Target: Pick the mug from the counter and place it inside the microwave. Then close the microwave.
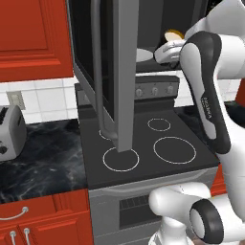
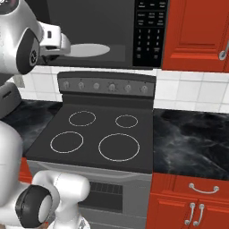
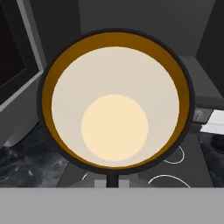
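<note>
I see my tool [image 3: 112, 180] closed on the handle of the mug [image 3: 114, 100], holding it up at the open microwave [image 2: 116, 31], high above the stovetop [image 2: 96, 134] and beside its white plate [image 2: 87, 50].

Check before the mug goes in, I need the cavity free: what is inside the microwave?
Inside the open microwave lies a white round plate, bare where it shows. The arm and the mug cover the plate's left end and the cavity behind.

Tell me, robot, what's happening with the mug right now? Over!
Hand up at the open microwave. Mug right at the hand; grip hidden. Door wide open, nothing blocking.
</note>
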You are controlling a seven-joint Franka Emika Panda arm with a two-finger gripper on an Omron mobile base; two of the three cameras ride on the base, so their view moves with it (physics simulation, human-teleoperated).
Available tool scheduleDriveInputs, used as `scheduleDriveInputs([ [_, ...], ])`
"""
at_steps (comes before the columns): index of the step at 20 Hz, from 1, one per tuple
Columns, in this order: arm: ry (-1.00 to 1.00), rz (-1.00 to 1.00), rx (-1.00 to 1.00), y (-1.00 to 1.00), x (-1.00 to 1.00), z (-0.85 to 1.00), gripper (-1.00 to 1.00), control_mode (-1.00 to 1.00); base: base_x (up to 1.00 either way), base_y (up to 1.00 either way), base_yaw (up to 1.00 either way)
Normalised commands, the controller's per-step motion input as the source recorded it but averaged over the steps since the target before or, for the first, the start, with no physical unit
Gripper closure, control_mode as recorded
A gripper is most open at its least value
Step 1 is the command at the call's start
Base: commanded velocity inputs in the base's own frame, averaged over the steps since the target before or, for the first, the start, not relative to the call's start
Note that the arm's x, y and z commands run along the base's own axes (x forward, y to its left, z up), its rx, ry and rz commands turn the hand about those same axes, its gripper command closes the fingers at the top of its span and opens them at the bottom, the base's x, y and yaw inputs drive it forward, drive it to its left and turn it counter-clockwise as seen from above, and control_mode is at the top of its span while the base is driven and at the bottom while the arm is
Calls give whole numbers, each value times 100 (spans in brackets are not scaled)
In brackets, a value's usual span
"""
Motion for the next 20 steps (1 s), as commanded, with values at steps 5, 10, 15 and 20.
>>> scheduleDriveInputs([
  [5,1,1,-2,0,73,0,100,-100,0,0,0],
  [10,1,0,-3,0,52,-2,100,-100,0,0,0],
  [15,0,0,-5,0,41,-1,100,-100,0,0,0],
  [20,2,0,-4,0,56,-11,100,-100,0,0,0],
])
